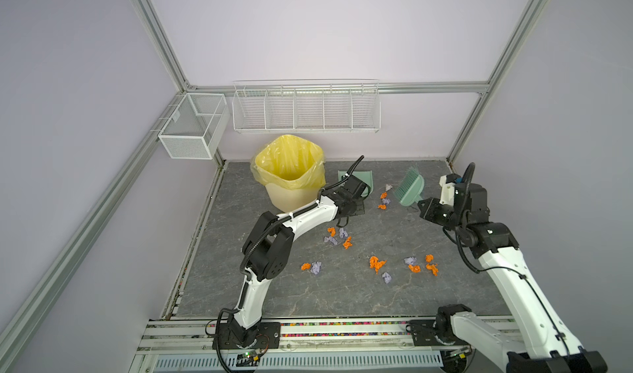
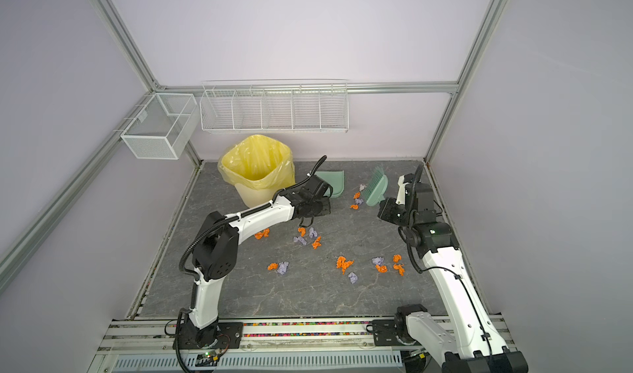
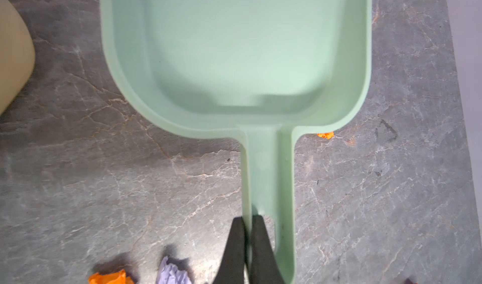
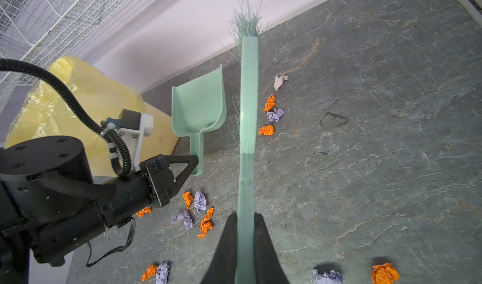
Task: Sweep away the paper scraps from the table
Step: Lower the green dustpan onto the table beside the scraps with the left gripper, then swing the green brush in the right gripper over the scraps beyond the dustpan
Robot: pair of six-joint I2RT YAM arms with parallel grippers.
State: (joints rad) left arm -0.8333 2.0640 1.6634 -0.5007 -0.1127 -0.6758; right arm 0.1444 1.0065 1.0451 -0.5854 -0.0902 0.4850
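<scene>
**Both tools gripped, no scrap in the pan yet**

Our left gripper (image 3: 247, 218) is pinched on one wall of the dustpan (image 3: 234, 48) handle. Our right gripper (image 4: 246, 216) is clamped on the brush (image 4: 248, 87) handle, bristles up off the surface. The paper scraps (image 1: 339, 237) lie scattered across the table (image 1: 308, 296). We judge it best to lay the pan's lip flat facing the nearest cluster, then sweep in short, low strokes. The left wrist view shows the empty pan and the thin pinch, which the arm hides in both top views. Only those show the whole spread.

Where we looked from
From high in front, both top views took in the whole table (image 1: 308, 296); our wrist cameras looked close along dustpan (image 3: 234, 48) and brush (image 4: 249, 100).
</scene>
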